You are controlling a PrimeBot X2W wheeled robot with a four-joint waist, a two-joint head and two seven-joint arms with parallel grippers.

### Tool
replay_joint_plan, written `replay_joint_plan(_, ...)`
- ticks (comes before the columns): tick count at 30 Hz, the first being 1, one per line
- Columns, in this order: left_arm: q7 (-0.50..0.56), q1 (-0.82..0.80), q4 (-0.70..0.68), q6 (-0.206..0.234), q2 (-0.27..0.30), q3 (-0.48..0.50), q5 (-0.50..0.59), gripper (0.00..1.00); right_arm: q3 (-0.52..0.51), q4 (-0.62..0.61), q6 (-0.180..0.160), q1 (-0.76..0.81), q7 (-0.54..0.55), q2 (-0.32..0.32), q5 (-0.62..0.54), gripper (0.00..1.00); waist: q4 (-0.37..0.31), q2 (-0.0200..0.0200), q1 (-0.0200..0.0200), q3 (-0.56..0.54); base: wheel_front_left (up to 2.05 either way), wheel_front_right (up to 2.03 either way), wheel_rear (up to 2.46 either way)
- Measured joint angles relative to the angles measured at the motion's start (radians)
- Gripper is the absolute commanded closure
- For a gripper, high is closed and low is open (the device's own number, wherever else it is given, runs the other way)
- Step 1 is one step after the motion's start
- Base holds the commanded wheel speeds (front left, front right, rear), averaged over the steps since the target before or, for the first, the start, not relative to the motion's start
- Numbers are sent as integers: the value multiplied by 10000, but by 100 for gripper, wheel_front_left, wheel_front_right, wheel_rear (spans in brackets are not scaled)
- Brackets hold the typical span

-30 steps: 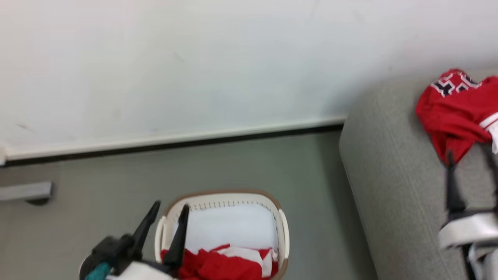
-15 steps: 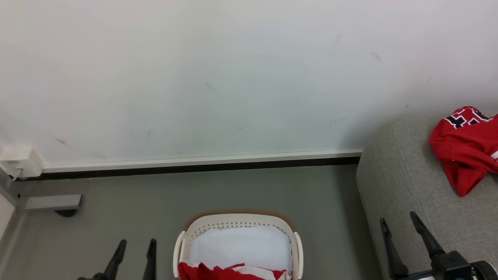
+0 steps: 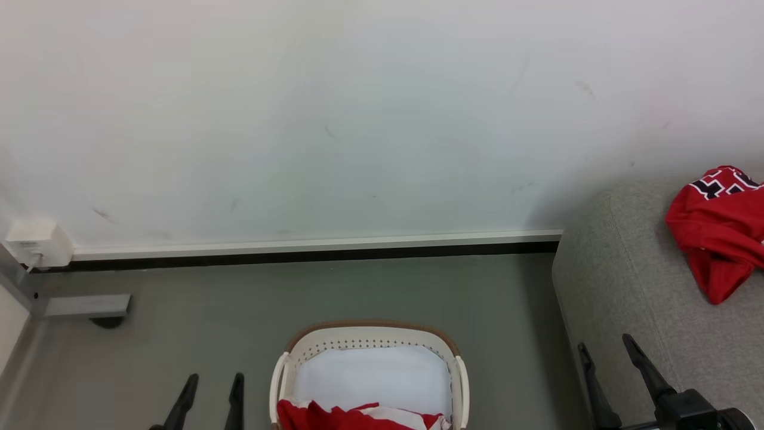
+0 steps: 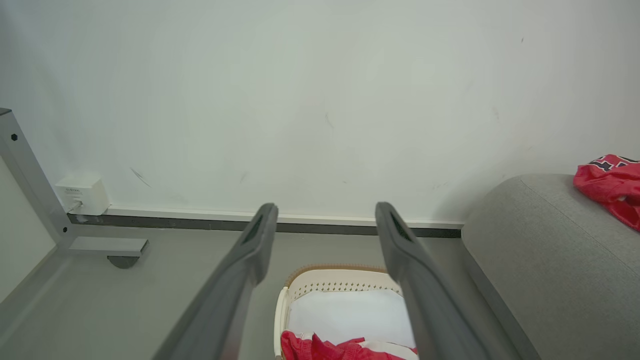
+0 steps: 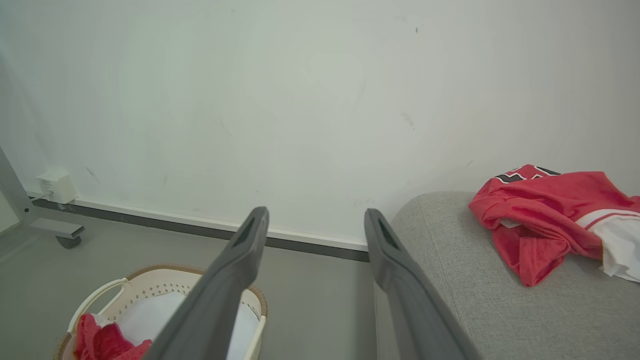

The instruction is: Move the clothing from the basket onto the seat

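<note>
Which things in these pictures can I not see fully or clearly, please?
Red clothing in the basket: head view, bottom edge cuts it; its amount is unclear.
Red jersey on the sofa: head view, right edge cuts it; folds hide the lettering.
Left end effector: head view, body below the bottom edge.
White wall box: label too small.

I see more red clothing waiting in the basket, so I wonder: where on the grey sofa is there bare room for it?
The sofa is bare from its rounded left edge to the red jersey, and on the near side of it. The jersey crowds the far right. The floor between basket and wall is bare too.
</note>
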Motion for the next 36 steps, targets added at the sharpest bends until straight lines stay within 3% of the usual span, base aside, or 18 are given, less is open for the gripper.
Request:
replay_joint_plan(8,0,-167,242,-203,-117,-88,222,0,33,-54,0,-119,0,2,27,0,-96,0,0,269,0,0,0)
replay_joint_plan(16,127,-1902,1747,-322,113,-1317,809,0,-228,-654,0,-951,0,-4,-282,0,-300,0,2,1274,0,0,0)
replay_joint_plan(28,2364,-5493,5210,-395,803,-3442,1732,0,-115,-1609,0,-2313,0,-2,-244,0,-923,0,4,3651,0,0,0)
replay_joint_plan(36,3160,-7037,6723,-395,901,-4585,1041,0,-31,-1929,0,-2689,0,-6,-8,0,-1436,0,4,5190,0,0,0)
